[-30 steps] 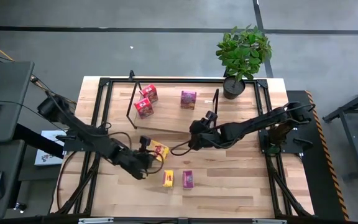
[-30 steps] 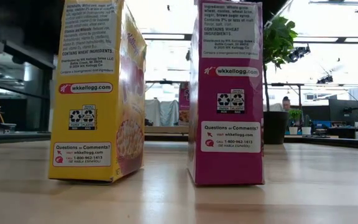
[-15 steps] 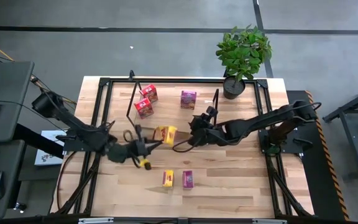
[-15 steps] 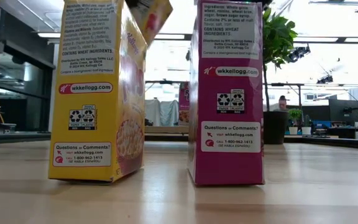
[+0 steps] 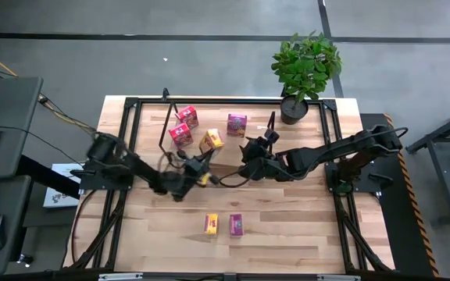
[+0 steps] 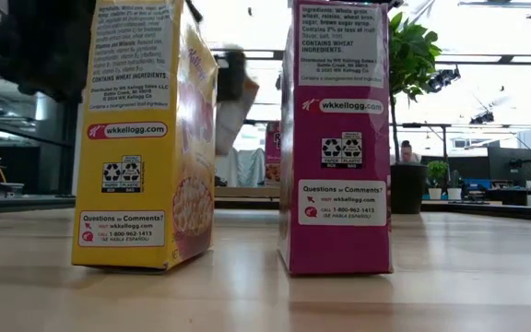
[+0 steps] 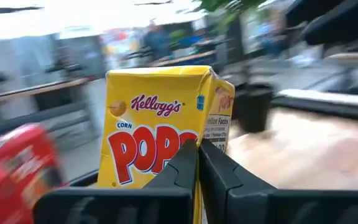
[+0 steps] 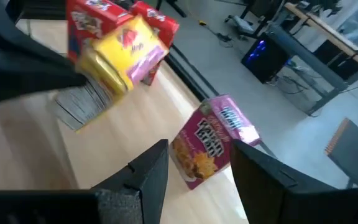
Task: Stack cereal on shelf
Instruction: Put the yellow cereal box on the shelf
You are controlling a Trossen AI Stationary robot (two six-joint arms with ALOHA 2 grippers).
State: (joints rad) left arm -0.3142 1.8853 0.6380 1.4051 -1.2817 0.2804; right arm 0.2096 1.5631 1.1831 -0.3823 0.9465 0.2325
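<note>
High view: we are seeing the left gripper [image 5: 201, 160] clamped on a yellow box [image 5: 211, 141], carrying it over the shelf [image 5: 241, 152] board beside the red boxes [image 5: 180, 134]; right gripper [image 5: 250, 153] is waiting open nearby.

A yellow Corn Pops cereal box [image 5: 211, 140] is clamped in the left gripper [image 5: 199, 160], lifted clear of the surface and tilted over the wooden shelf [image 5: 221, 148]. Just beyond that gripper, two red cereal boxes [image 5: 180, 134] stand on the shelf board, near its wire end frame. A magenta cereal box [image 5: 237, 124] stands upright ahead of the right gripper [image 5: 250, 152]. Well behind both grippers, toward the near edge of the surface, a second yellow box [image 5: 211, 224] and a second magenta box [image 5: 236, 225] stand upright side by side, slightly apart.
</note>
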